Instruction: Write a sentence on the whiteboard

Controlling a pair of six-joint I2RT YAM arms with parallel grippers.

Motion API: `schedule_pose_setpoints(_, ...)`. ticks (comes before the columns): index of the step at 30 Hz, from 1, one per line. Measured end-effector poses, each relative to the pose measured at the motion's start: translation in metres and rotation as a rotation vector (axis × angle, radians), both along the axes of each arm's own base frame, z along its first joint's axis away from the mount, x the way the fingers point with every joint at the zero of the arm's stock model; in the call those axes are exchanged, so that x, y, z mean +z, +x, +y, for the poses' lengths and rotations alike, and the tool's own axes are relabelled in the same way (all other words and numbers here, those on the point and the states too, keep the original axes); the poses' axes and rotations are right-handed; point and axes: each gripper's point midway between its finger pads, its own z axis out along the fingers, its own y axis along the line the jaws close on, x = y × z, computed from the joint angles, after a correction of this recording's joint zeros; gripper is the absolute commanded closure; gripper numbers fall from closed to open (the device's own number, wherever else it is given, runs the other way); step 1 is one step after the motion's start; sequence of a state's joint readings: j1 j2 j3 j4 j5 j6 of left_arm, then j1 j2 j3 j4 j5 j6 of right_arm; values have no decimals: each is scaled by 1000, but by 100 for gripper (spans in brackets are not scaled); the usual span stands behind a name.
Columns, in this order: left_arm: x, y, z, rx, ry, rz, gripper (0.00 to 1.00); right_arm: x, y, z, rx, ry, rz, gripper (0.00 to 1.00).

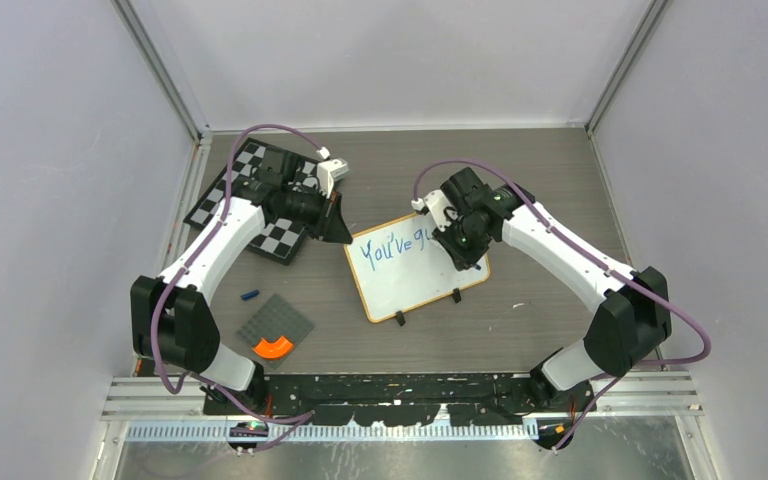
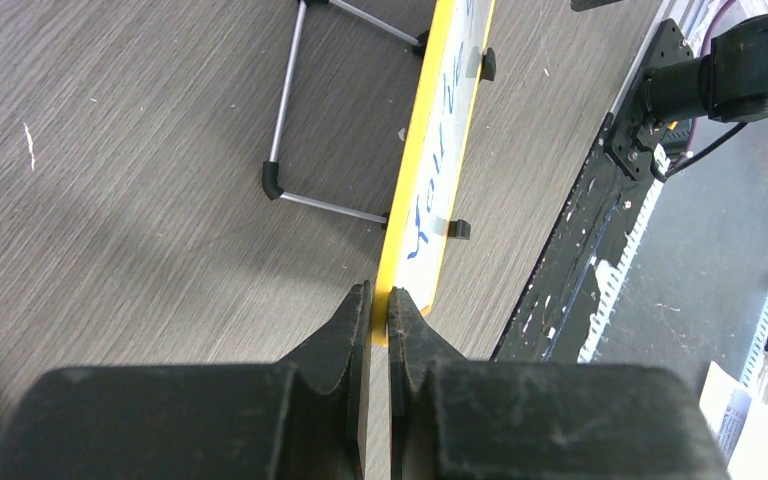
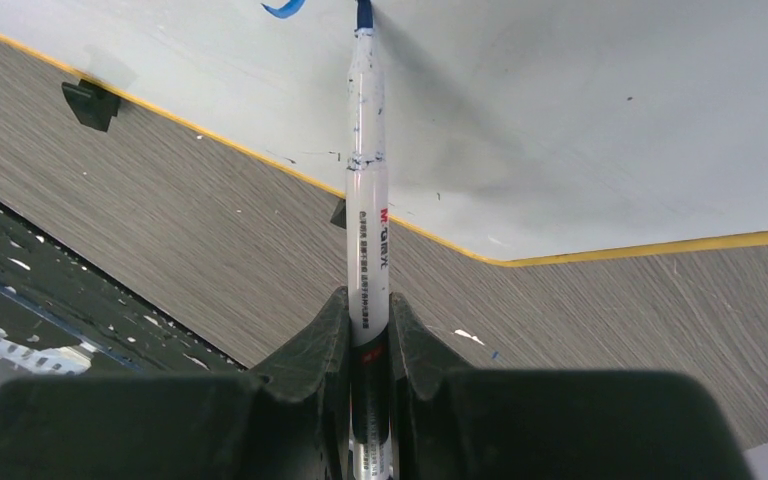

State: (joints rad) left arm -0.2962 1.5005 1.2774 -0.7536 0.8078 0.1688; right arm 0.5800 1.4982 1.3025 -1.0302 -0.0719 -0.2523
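Against the marker (image 3: 365, 150) in right tool (image 3: 368, 300), whiteboard (image 3: 580, 120).

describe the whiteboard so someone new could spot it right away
Find the grey wood-grain table; near its middle sits the whiteboard. Unlike the checkered board to its left, it is plain white, yellow-edged, with blue handwriting.

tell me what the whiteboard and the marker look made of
The marker looks like white plastic: smooth barrel, printed lettering, blue ink smudges. The whiteboard has a smooth satin white face, probably coated sheet; its thin yellowish frame could be light wood or plastic.
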Motion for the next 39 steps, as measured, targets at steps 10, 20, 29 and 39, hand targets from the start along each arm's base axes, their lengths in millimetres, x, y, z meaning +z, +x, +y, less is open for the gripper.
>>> schedule_pose_setpoints(10, 0, 0, 0, 0, 0, 0, 100, 4, 4, -7, -16, -13, -8, 100)
schedule_pose_setpoints(20, 0, 0, 0, -1, -1, 0, 100, 21, 18, 0, -19, 13, -60, 100)
schedule_pose_setpoints(29, 0, 0, 0, 0, 0, 0, 100, 17, 15, 5, -2, 9, -44, 100)
schedule_pose_setpoints(39, 0, 0, 0, 0, -1, 0, 100, 11, 9, 4, 6, 0, -24, 100)
